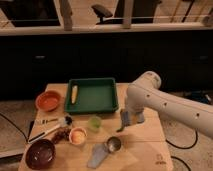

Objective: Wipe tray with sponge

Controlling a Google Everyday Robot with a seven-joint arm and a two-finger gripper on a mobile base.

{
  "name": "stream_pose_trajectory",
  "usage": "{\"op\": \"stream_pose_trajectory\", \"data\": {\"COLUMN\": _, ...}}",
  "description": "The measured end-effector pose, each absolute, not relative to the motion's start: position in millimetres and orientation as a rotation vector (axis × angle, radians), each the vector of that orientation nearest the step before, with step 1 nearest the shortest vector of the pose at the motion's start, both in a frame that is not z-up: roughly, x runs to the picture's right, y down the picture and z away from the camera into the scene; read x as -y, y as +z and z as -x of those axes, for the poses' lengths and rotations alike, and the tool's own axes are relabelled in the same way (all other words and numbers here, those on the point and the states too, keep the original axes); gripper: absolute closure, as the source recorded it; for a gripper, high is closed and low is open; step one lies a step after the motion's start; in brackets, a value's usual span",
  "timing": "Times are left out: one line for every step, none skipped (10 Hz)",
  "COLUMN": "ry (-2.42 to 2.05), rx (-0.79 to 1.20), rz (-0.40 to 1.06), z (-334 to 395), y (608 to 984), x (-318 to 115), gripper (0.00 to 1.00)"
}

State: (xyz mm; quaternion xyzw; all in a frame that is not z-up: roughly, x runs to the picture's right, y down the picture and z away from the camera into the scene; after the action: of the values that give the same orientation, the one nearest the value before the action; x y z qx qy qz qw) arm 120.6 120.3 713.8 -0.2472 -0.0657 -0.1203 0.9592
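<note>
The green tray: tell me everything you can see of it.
The tray is a dark green rectangle, plastic by its look, with a raised rim, lying flat at the back middle of the wooden table. A yellow elongated item lies inside along its left wall; the rest of its floor looks bare. The orange bowl stands apart to its left. The gripper hangs just outside its front right corner, off the tray.
</note>
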Motion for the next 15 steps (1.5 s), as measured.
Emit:
{"op": "stream_pose_trajectory", "data": {"ry": -0.249, "rx": 0.134, "rz": 0.496, "z": -115, "y": 715, "x": -116, "gripper": 1.0}}
{"op": "stream_pose_trajectory", "data": {"ry": -0.254, "rx": 0.135, "rz": 0.493, "z": -112, "y": 716, "x": -113, "gripper": 1.0}}
{"op": "stream_pose_trajectory", "data": {"ry": -0.254, "rx": 0.13, "rz": 0.487, "z": -112, "y": 716, "x": -111, "gripper": 1.0}}
{"op": "stream_pose_trajectory", "data": {"ry": -0.251, "rx": 0.128, "rz": 0.478, "z": -113, "y": 720, "x": -103, "gripper": 1.0}}
{"op": "stream_pose_trajectory", "data": {"ry": -0.253, "rx": 0.128, "rz": 0.47, "z": -110, "y": 727, "x": -93, "gripper": 1.0}}
{"op": "stream_pose_trajectory", "data": {"ry": -0.257, "rx": 0.128, "rz": 0.461, "z": -107, "y": 731, "x": -84, "gripper": 1.0}}
{"op": "stream_pose_trajectory", "data": {"ry": -0.256, "rx": 0.127, "rz": 0.455, "z": -104, "y": 734, "x": -75, "gripper": 1.0}}
{"op": "stream_pose_trajectory", "data": {"ry": -0.256, "rx": 0.127, "rz": 0.452, "z": -103, "y": 734, "x": -74, "gripper": 1.0}}
{"op": "stream_pose_trajectory", "data": {"ry": -0.253, "rx": 0.128, "rz": 0.446, "z": -102, "y": 734, "x": -72, "gripper": 1.0}}
{"op": "stream_pose_trajectory", "data": {"ry": -0.248, "rx": 0.126, "rz": 0.433, "z": -102, "y": 735, "x": -63, "gripper": 1.0}}
{"op": "stream_pose_trajectory", "data": {"ry": -0.244, "rx": 0.124, "rz": 0.42, "z": -103, "y": 739, "x": -54, "gripper": 1.0}}
{"op": "stream_pose_trajectory", "data": {"ry": -0.24, "rx": 0.12, "rz": 0.4, "z": -104, "y": 744, "x": -39, "gripper": 1.0}}
{"op": "stream_pose_trajectory", "data": {"ry": -0.239, "rx": 0.118, "rz": 0.391, "z": -103, "y": 746, "x": -33, "gripper": 1.0}}
{"op": "stream_pose_trajectory", "data": {"ry": -0.236, "rx": 0.116, "rz": 0.386, "z": -102, "y": 748, "x": -32, "gripper": 1.0}}
{"op": "stream_pose_trajectory", "data": {"ry": -0.232, "rx": 0.109, "rz": 0.377, "z": -103, "y": 749, "x": -30, "gripper": 1.0}}
